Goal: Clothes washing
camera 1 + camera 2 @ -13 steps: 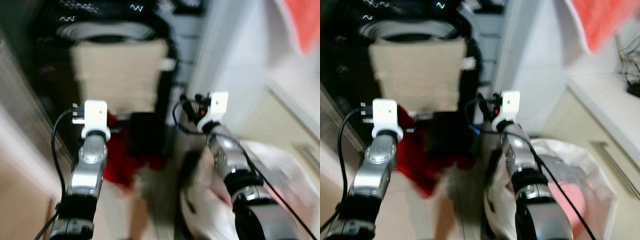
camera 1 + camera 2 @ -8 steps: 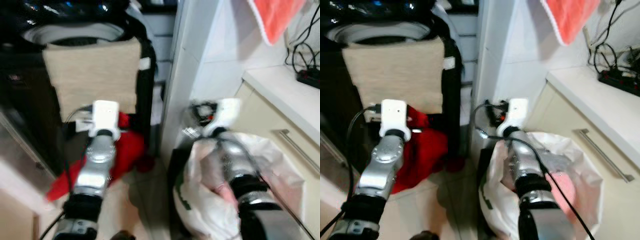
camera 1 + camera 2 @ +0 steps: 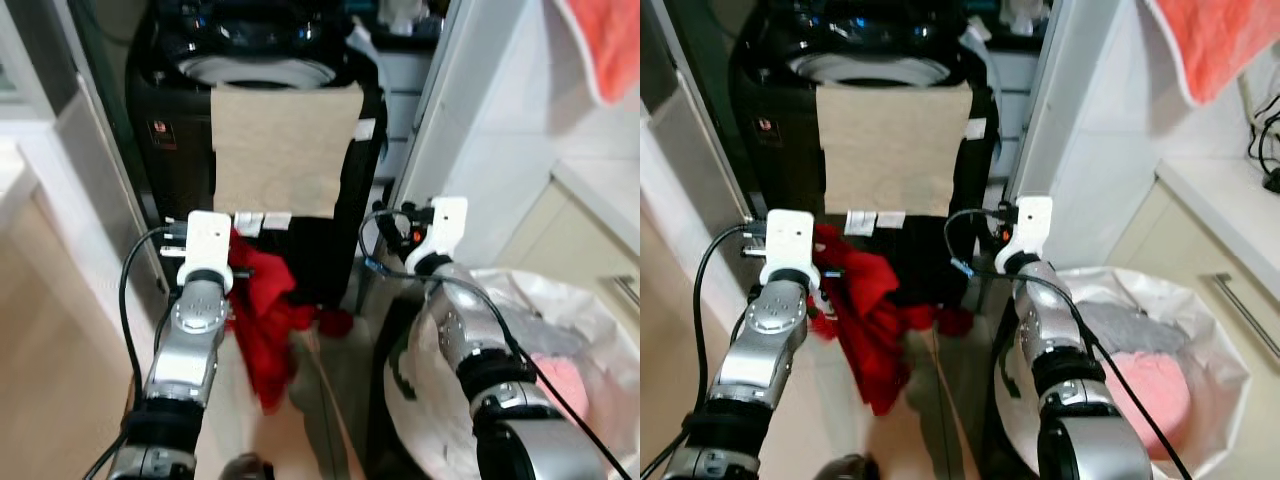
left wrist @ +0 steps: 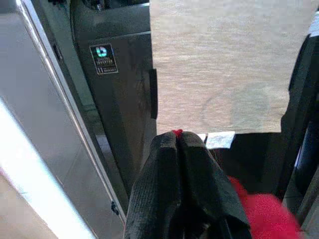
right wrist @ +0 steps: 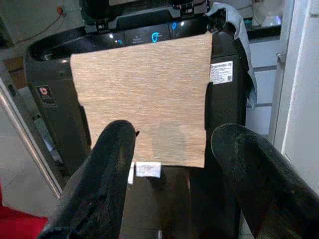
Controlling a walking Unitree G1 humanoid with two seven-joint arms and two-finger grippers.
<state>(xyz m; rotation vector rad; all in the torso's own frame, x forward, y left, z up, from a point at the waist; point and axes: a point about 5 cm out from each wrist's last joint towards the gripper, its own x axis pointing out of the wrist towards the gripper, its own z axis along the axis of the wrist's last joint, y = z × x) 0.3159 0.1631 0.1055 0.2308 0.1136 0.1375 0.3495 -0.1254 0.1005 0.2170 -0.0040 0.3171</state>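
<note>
Orange-red towel (image 3: 1230,40) hangs at upper right of frame, w/ a white edge trim. White wall panel (image 3: 1080,140) runs top to mid-frame, right of centre. Cream cabinet front w/ metal bar handle (image 3: 1248,315) at right edge; pale tabletop (image 3: 1220,195) above it, black cables (image 3: 1265,130) on top at far right. Grey sliding-door frame (image 3: 95,190) along left side. Light tiled floor (image 3: 930,420) at bottom centre.
</note>
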